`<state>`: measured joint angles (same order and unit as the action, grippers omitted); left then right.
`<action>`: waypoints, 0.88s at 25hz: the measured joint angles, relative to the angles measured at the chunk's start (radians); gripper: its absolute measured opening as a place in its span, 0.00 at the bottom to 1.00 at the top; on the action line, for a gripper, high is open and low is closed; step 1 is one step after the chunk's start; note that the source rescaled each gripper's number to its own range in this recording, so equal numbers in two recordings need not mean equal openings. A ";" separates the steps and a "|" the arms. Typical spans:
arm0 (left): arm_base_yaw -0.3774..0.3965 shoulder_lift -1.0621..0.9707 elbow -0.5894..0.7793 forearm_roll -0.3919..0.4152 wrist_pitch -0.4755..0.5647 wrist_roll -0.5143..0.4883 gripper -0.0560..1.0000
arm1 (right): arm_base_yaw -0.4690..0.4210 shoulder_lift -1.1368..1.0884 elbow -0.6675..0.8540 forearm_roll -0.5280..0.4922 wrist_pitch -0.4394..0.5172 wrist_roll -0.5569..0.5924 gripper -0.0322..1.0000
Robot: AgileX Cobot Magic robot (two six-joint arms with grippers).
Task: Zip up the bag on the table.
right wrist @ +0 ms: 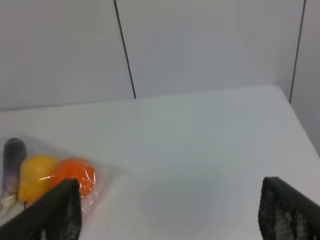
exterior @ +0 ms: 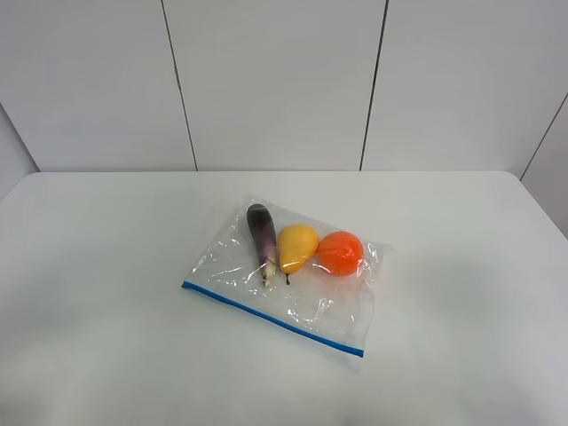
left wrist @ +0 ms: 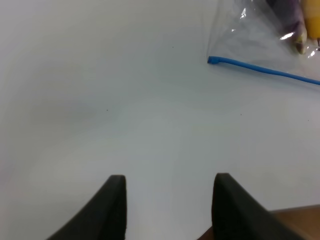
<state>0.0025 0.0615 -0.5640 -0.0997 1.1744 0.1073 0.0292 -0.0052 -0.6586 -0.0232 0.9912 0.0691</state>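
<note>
The clear plastic bag (exterior: 293, 275) lies flat near the middle of the white table (exterior: 106, 266). Its blue zipper strip (exterior: 271, 318) runs along the edge nearest the front. Inside are a purple eggplant (exterior: 262, 238), a yellow pear (exterior: 296, 246) and an orange fruit (exterior: 341, 252). Neither gripper shows in the exterior high view. In the left wrist view my left gripper (left wrist: 169, 210) is open and empty above bare table, well apart from the zipper's end (left wrist: 212, 60). In the right wrist view my right gripper (right wrist: 170, 207) is open and empty, with the bag (right wrist: 45, 175) off to one side.
A white panelled wall (exterior: 275, 80) with dark seams stands behind the table's back edge. The table's right back corner (exterior: 519, 182) is rounded. A brown surface (left wrist: 295, 222) shows past the table edge in the left wrist view.
</note>
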 joint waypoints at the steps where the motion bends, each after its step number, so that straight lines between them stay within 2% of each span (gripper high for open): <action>1: 0.000 0.000 0.000 0.000 0.000 0.000 0.93 | 0.000 0.000 0.007 0.000 0.005 0.000 1.00; 6: 0.000 0.000 0.000 0.000 0.000 0.000 0.93 | 0.000 0.000 0.055 -0.009 0.013 0.000 1.00; 12: 0.000 0.000 0.000 0.000 0.000 0.000 0.93 | 0.000 0.000 0.148 -0.029 0.020 0.008 0.95; 22: 0.000 0.000 0.000 0.000 0.000 0.000 0.93 | 0.000 0.000 0.165 -0.031 0.026 0.042 0.94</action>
<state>0.0025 0.0615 -0.5640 -0.0997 1.1744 0.1073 0.0292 -0.0055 -0.4932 -0.0546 1.0169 0.1112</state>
